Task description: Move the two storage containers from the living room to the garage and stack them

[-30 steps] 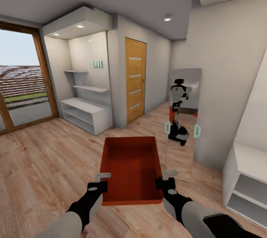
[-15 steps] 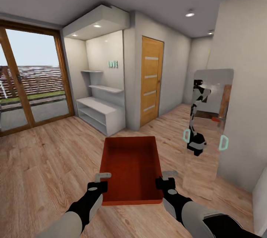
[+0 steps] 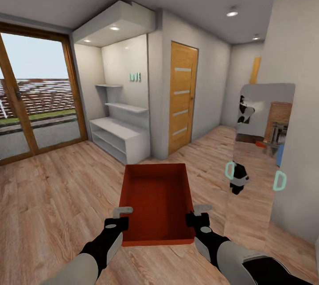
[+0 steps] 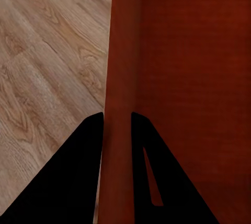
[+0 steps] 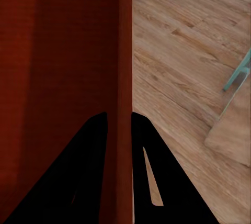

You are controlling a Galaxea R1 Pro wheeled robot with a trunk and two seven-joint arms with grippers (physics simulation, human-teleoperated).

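Head view: one storage container (image 3: 156, 201) is held level in front of the robot, above the light wood plank floor (image 3: 57, 187), long axis pointing away from the camera. It is a red-orange rectangular box, open-topped, with thin low walls and a flat bottom; nothing lies inside. The inner bottom reads darker than the rim, and the near wall shows as a brighter orange strip.

Left gripper (image 3: 118, 216) grips the container's left wall near the closest corner. Left wrist view: the two dark fingers (image 4: 78, 182) straddle the thin red wall, one outside and one inside, clamped onto it (image 4: 178, 67). Right gripper (image 3: 199, 215) does the same at the right wall near the closest corner. Right wrist view: its fingers (image 5: 83, 182) sit either side of the wall, closed onto the container (image 5: 63, 51), with floor planks beyond.

Surroundings, head view: a glass door (image 3: 35, 99) with a wooden frame at left; a white shelving alcove (image 3: 117, 130) with recessed lights and small teal letters on its back wall; a wooden door (image 3: 182, 99) with pale horizontal bars; a corridor running past it. At right, a tall mirror (image 3: 261, 152) with teal handles leans against the wall and reflects part of the robot and some brickwork.
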